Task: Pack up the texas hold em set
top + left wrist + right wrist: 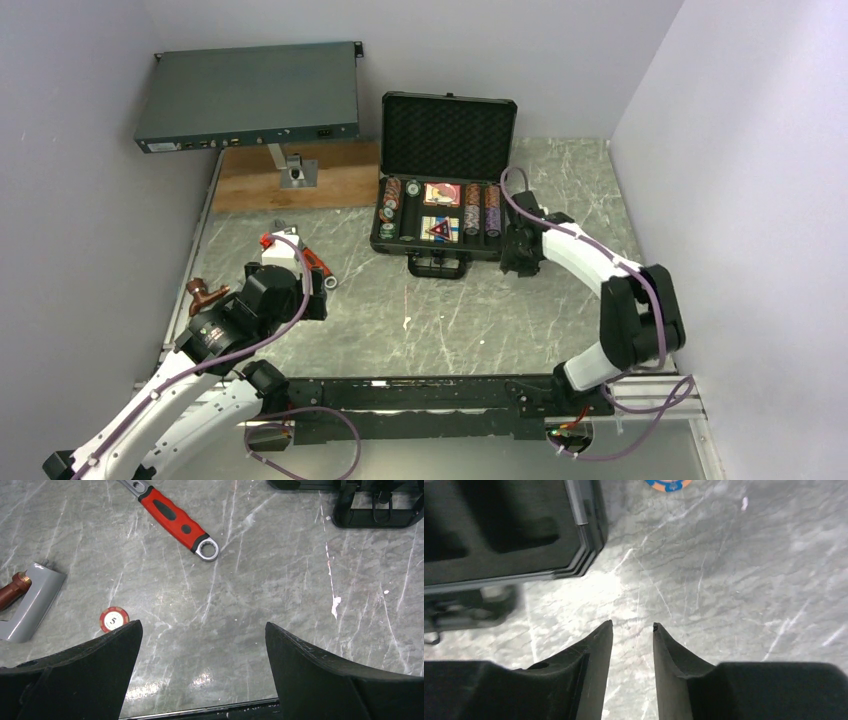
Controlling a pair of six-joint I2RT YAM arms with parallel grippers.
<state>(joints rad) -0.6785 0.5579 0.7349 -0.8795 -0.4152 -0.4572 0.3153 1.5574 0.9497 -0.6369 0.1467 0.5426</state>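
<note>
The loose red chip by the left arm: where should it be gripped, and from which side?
Grip the red chip by its thin rim, at two opposite edges, coming straight down from above. It lies flat, face up on the table, so only the rim offers a hold. The open left tool hovers beside it; the grey bracket stands apart, probably no obstacle.

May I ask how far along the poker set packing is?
Done: chip rows, card box and red token sit in the open case. In hand: nothing; left gripper, right gripper empty. Left: red chip and orange-blue chip loose on the table, lid to shut.
</note>
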